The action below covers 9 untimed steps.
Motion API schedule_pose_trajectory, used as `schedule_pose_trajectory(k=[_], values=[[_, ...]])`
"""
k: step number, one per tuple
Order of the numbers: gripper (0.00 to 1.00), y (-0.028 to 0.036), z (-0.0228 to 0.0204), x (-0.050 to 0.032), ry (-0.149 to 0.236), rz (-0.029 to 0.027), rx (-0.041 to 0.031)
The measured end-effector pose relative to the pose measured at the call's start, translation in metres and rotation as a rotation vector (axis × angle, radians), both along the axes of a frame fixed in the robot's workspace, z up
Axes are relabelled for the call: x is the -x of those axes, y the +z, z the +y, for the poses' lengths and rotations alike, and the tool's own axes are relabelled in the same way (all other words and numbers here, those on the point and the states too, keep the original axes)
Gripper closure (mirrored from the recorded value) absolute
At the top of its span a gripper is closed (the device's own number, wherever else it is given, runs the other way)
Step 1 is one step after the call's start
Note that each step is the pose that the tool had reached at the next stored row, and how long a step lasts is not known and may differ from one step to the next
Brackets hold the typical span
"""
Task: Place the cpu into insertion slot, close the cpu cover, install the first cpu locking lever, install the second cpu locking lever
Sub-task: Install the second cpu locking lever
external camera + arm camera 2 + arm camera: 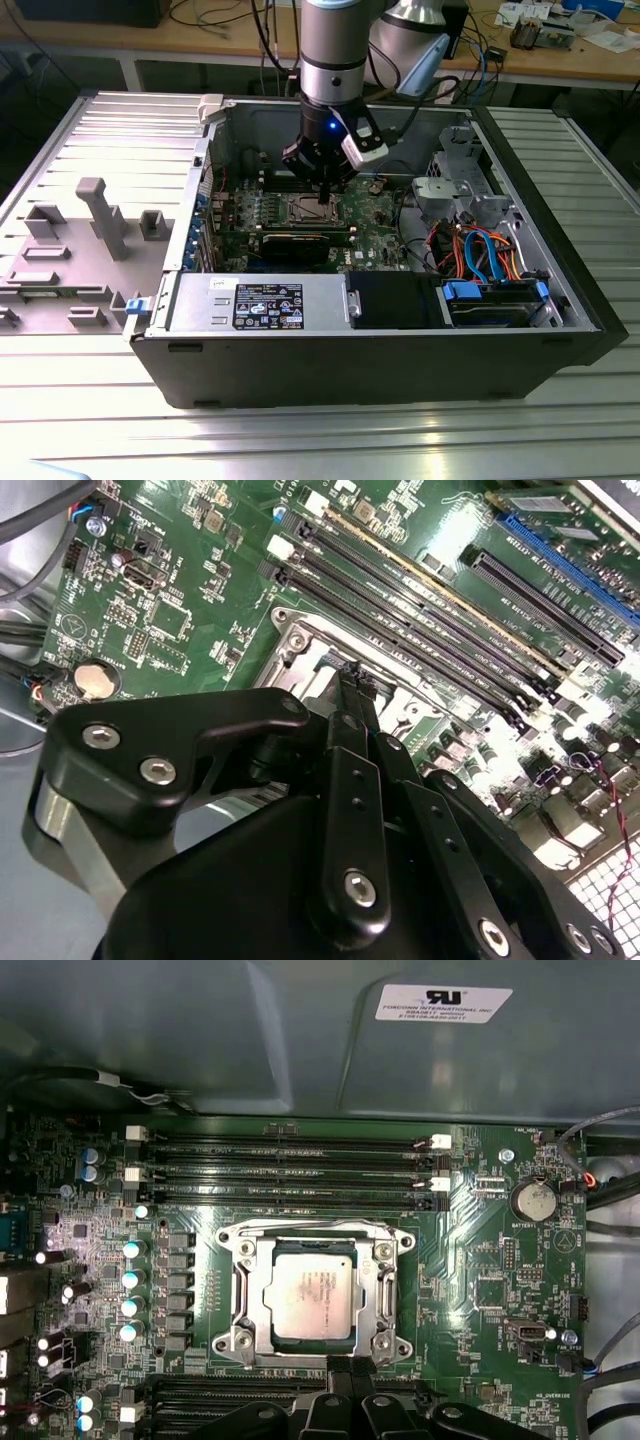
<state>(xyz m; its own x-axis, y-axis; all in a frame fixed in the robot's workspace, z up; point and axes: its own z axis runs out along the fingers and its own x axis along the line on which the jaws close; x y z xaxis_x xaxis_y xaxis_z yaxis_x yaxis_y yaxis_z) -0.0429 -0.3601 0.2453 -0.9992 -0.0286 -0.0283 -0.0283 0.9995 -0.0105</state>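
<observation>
Half the gripper [349, 1368] is cut off; its fingertips meet, holding nothing. The cpu [310, 1297] lies in the insertion slot [384, 1290].

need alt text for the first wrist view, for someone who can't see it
A silver-topped cpu sits in the insertion slot at the centre of a green motherboard, framed by the closed metal cpu cover. The black end effector hovers at the socket's edge. Long black memory slots run beside the socket, with a round coin battery near one corner.
</observation>
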Motion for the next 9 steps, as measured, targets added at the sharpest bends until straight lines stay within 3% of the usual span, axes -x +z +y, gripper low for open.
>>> schedule_pose_trajectory(k=[9], values=[[0.89, 0.0000, -0.0008, 0.0000, 0.000, 0.0000, 0.0001]])
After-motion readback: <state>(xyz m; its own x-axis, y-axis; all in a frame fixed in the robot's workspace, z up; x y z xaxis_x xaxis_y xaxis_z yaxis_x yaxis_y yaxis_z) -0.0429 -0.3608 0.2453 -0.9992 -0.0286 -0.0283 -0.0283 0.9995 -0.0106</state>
